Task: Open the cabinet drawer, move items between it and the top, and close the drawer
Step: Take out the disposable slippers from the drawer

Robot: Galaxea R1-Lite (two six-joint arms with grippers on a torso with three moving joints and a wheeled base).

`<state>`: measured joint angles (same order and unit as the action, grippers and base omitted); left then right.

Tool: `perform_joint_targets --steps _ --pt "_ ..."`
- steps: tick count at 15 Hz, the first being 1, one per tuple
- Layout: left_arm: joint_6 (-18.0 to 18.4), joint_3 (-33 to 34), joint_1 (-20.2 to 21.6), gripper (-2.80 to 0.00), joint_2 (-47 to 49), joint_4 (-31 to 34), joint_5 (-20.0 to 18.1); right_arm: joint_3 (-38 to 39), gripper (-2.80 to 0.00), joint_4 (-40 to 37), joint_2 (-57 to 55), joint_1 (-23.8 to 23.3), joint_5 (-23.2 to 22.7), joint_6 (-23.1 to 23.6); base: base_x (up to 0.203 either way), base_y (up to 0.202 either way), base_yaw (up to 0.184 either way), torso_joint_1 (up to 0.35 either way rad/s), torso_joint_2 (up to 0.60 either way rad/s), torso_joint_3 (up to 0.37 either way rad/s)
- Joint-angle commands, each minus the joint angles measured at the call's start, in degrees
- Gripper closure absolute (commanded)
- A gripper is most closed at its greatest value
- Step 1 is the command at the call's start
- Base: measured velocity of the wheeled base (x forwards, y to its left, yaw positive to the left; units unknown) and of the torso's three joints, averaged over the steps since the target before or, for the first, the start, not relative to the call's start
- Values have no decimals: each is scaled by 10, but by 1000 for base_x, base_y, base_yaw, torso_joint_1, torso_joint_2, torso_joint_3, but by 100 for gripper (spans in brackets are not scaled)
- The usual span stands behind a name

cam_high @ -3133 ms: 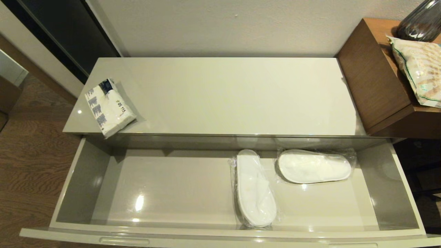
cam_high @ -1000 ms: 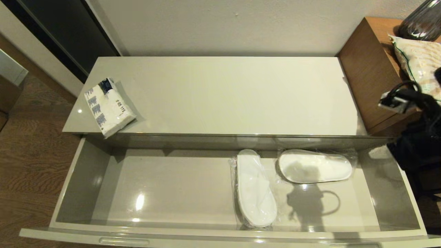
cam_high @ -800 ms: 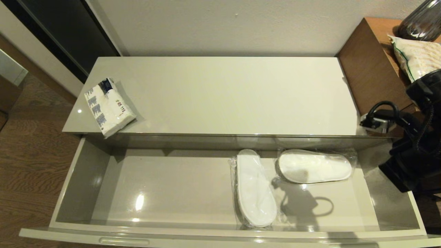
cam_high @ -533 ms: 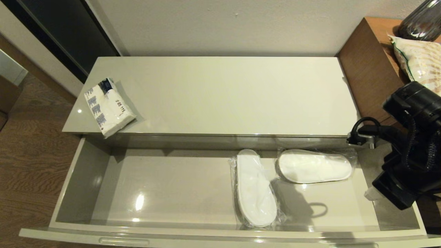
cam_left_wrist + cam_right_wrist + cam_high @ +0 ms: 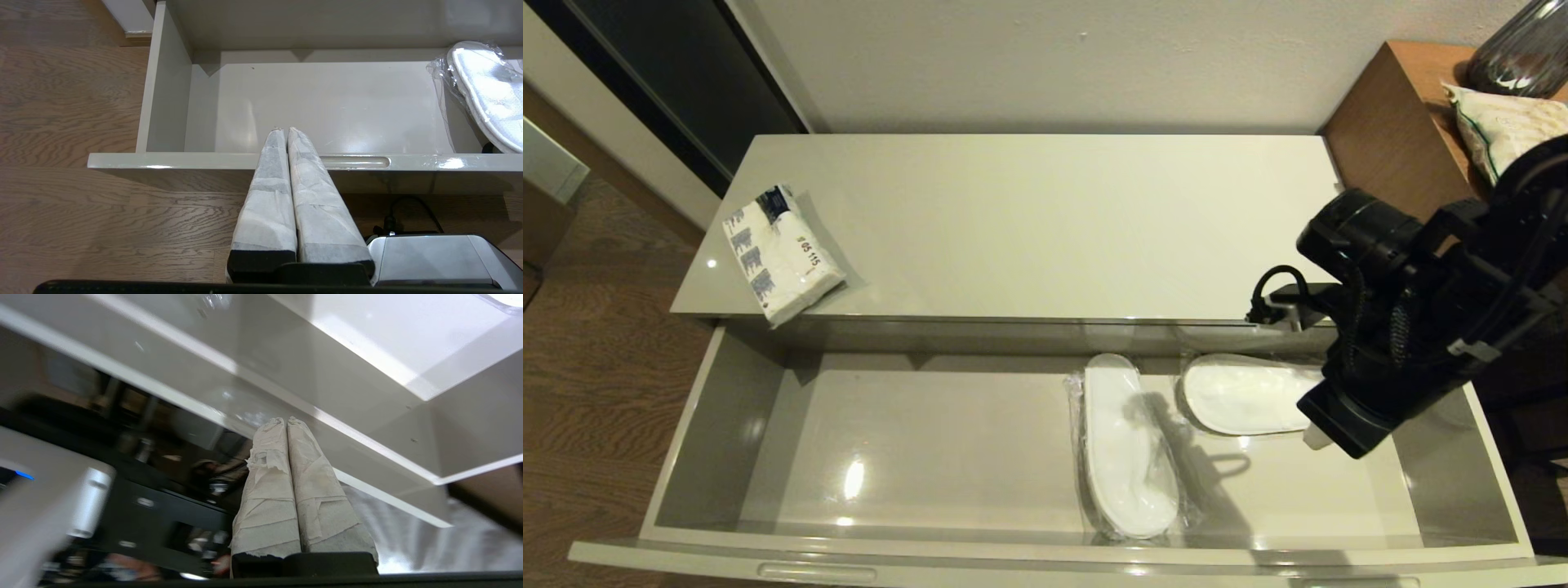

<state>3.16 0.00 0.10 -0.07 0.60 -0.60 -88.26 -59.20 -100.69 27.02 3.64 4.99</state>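
The cabinet drawer (image 5: 727, 425) stands pulled fully open below the top (image 5: 1045, 229). A tissue pack (image 5: 780, 253) lies on the top's left front corner. Two wrapped white slippers lie in the drawer's right half, one pointing front to back (image 5: 1127, 449), the other crosswise (image 5: 1241, 396). My right gripper (image 5: 1313, 438) hangs shut and empty over the crosswise slipper's right end, which the arm hides. The right wrist view shows its fingers (image 5: 284, 421) pressed together. My left gripper (image 5: 284, 130) is parked, shut, in front of the drawer's front rim (image 5: 184, 160). No black ring is visible.
A taller brown wooden table (image 5: 1405, 147) adjoins the cabinet on the right, bearing a patterned bag (image 5: 1503, 122) and a dark glass vase (image 5: 1523, 49). Wood floor (image 5: 596, 392) lies left of the drawer. The robot's silver base (image 5: 433, 261) sits below the drawer front.
My right arm has come in from the right edge and swung left and down over the drawer's right part, now covering the crosswise slipper's end. Nothing else has moved.
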Motion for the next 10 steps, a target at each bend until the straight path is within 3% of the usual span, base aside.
perform_joint_targets --steps 1,3,5,8,9,10 --pt "0 0 0 0 1 0 0 -87 0 -59 -67 11 -2 -51 0 0 0 0 0 0" --pt "0 0 0 0 1 0 0 -70 0 -80 -67 3 6 -74 0 0 0 0 0 0" --pt "0 0 0 0 1 0 0 -24 0 -85 -47 -30 38 -49 0 0 0 0 0 0" --pt "0 0 0 0 1 0 0 -22 0 -76 -9 -97 54 145 0 0 0 0 0 0" --pt "0 0 0 0 1 0 0 -21 0 -74 2 -114 54 186 0 0 0 0 0 0" --pt "0 0 0 0 1 0 0 -16 0 -73 4 -116 54 194 0 0 0 0 0 0"
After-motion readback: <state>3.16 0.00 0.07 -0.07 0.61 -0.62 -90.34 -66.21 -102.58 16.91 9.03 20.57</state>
